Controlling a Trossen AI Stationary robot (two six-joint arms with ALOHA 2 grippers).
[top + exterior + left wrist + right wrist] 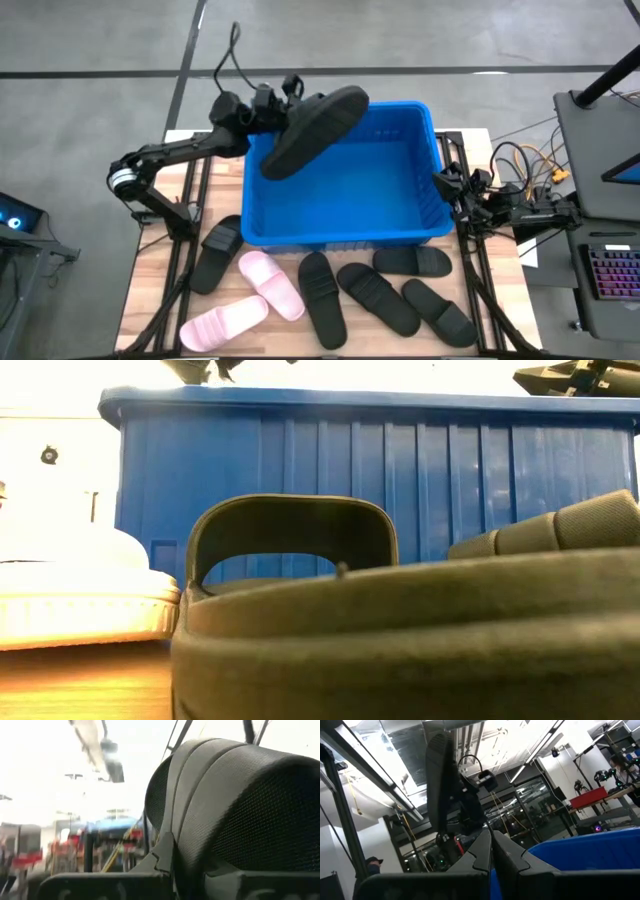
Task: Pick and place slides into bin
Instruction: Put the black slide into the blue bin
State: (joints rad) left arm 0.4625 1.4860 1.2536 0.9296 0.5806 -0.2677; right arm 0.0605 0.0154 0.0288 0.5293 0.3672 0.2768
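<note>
- Right now the left claw [268,108] is clamped on a black slide [315,130], held above the far-left corner of the blue bin [420,232].
- Its long axis slants across that corner; open bin lies below.
- Right claw [447,184], shut and empty, waits at the bin's right rim.
- Other slides [375,296] lie on the bench [150,290] along the bin's near wall, two pink [270,284].

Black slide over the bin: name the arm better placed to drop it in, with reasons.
Left. Its fingers are shut on the black slide, held above the blue bin at its far-left corner. The right gripper waits shut and empty outside the bin's right wall.
</note>
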